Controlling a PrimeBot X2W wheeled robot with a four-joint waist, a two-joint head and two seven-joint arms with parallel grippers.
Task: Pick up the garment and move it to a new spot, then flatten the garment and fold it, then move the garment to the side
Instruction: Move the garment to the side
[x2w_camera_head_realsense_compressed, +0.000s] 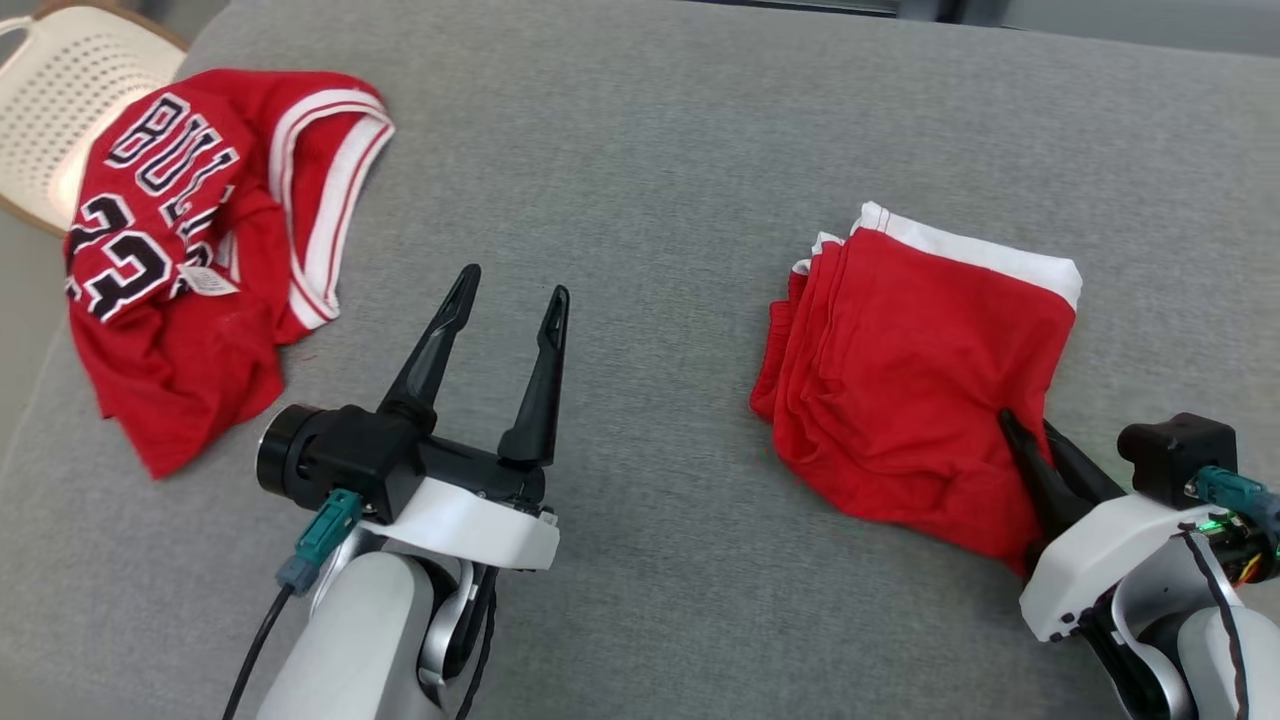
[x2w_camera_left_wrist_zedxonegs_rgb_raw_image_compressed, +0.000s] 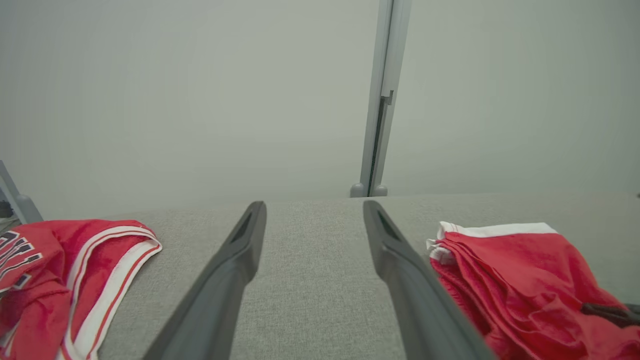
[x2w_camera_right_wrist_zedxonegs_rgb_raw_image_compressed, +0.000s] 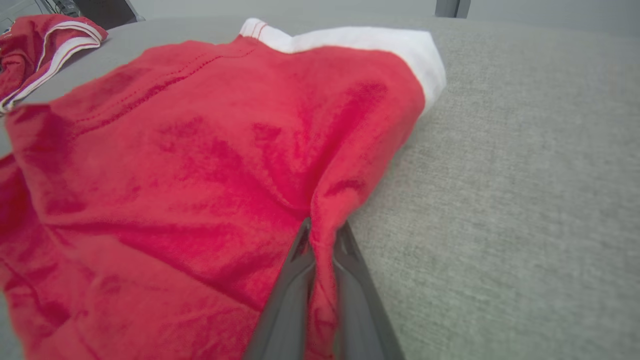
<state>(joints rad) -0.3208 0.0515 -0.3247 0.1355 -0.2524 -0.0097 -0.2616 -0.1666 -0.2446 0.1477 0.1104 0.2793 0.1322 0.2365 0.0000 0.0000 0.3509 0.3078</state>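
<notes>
Left gripper (x2w_camera_head_realsense_compressed: 515, 282): fingers spread apart, empty, over the bare grey surface (x2w_camera_head_realsense_compressed: 650, 180); a crumpled jersey (x2w_camera_head_realsense_compressed: 180, 250) lies well to its left. Likely parked out of the way.
Folded garment (x2w_camera_head_realsense_compressed: 900, 370): red, white band at the far edge, lying right of centre; the folding looks done.
Right gripper (x2w_camera_head_realsense_compressed: 1020, 425): fingers pinched together on the garment's near right corner, cloth caught between them, probably so the whole stack can go sideways.

Red, white-banded folded garment (x2w_camera_head_realsense_compressed: 920, 350); red jersey (x2w_camera_head_realsense_compressed: 180, 350), white red-striped trim, white-edged black lettering; heathered grey surface (x2w_camera_head_realsense_compressed: 640, 150); cream perforated basket (x2w_camera_head_realsense_compressed: 50, 110).
</notes>
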